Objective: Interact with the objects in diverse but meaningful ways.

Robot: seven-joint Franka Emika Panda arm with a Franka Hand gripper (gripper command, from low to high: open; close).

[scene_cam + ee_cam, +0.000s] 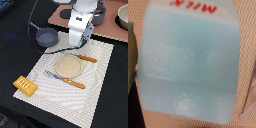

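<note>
Ridged yellow loaf (25, 84) on mat's corner, grey pan (47, 36)

Robot lab play-kitchen setup: black counter (15, 30), woven placemat (95, 80), toy plate (68, 65), cutlery, white arm (80, 22).

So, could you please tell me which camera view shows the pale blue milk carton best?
The wrist view. The milk carton fills nearly the whole picture there, with its red lettering readable at one edge. In the exterior view I can make out only a sliver of the carton; the robot arm appears to block the rest.
</note>
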